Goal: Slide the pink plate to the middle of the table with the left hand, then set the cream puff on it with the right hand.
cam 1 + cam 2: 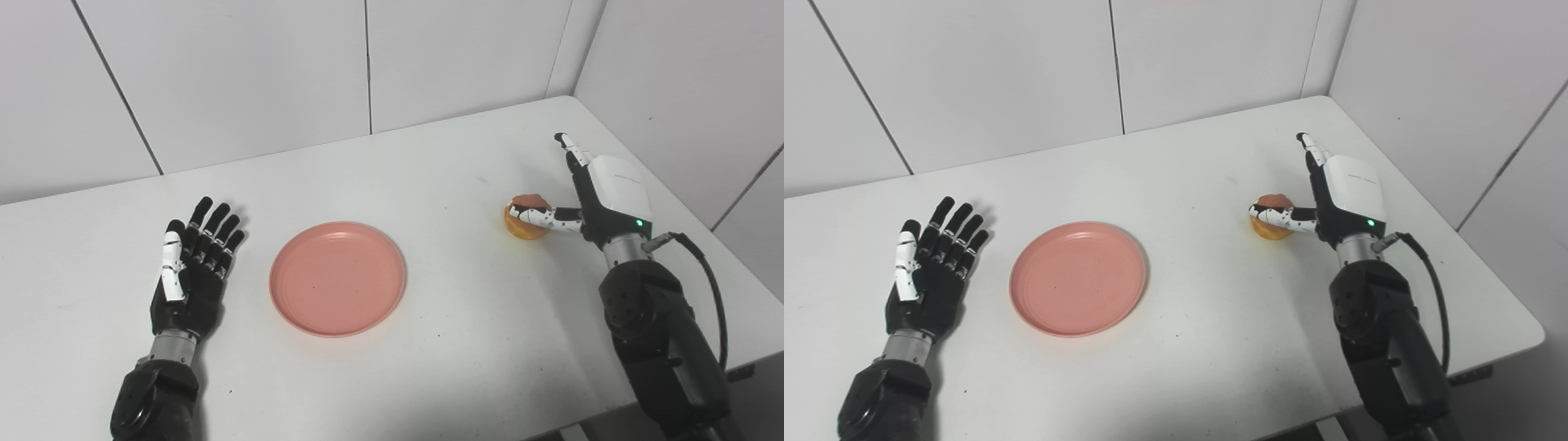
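The pink plate (337, 278) lies empty near the middle of the white table (429, 159). To its left my left hand (190, 269) rests flat on the table, fingers spread and open, a short gap away from the plate's rim. The cream puff (524, 232), golden with a brown top, sits on the table to the right of the plate. My right hand (606, 196) stands on edge just right of the puff. Its thumb lies across the puff's near side while the fingers (572, 150) point straight away past it, not curled around it.
White wall panels run close behind the table, and another wall stands just off its right side. The table's right front corner (1534, 334) is near my right forearm (1387, 343). A black cable (713, 288) loops beside the right wrist.
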